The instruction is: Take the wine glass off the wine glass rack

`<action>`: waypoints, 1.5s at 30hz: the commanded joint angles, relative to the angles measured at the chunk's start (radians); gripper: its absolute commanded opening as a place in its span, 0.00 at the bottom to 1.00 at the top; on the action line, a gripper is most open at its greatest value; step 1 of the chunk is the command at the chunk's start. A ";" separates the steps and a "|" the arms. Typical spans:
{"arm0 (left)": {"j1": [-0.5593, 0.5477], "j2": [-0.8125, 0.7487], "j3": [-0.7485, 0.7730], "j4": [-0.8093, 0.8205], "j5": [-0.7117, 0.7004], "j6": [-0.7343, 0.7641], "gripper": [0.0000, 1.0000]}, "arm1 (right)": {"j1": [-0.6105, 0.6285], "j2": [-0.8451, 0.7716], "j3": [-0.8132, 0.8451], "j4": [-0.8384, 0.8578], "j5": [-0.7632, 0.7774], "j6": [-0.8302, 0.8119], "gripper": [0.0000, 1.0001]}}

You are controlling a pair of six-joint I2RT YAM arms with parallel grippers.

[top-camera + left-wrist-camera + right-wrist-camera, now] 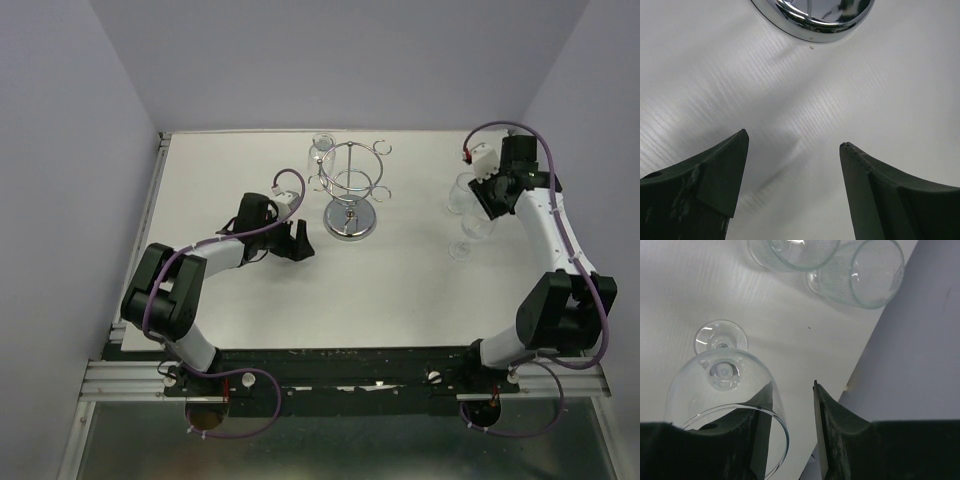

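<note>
The chrome wine glass rack (347, 190) stands at the table's middle back, and its mirrored base shows in the left wrist view (810, 25). One wine glass (322, 147) hangs on the rack's far left side. My left gripper (302, 241) is open and empty, low over the table just left of the base, as the left wrist view (792, 137) also shows. My right gripper (484, 196) is at the far right. In the right wrist view (792, 385) its jaws straddle the rim of an upright wine glass (725, 372), one finger inside the bowl, with a gap to the other finger.
Two more glasses (790, 250) (865, 270) sit beyond the right gripper, close to the table's right edge (875, 335) and the purple wall. In the top view a glass (459, 193) stands left of the gripper and another (476, 228) nearer.
</note>
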 commanded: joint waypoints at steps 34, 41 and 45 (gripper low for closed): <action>0.011 0.019 0.040 -0.001 0.010 0.002 0.86 | -0.265 0.353 0.451 -0.195 0.037 0.013 0.49; 0.019 0.003 0.048 -0.001 0.010 0.010 0.87 | -0.265 0.320 0.448 -0.201 0.014 0.046 0.51; 0.030 0.000 0.057 -0.002 0.012 0.014 0.87 | -0.265 0.300 0.460 -0.209 0.002 0.052 0.52</action>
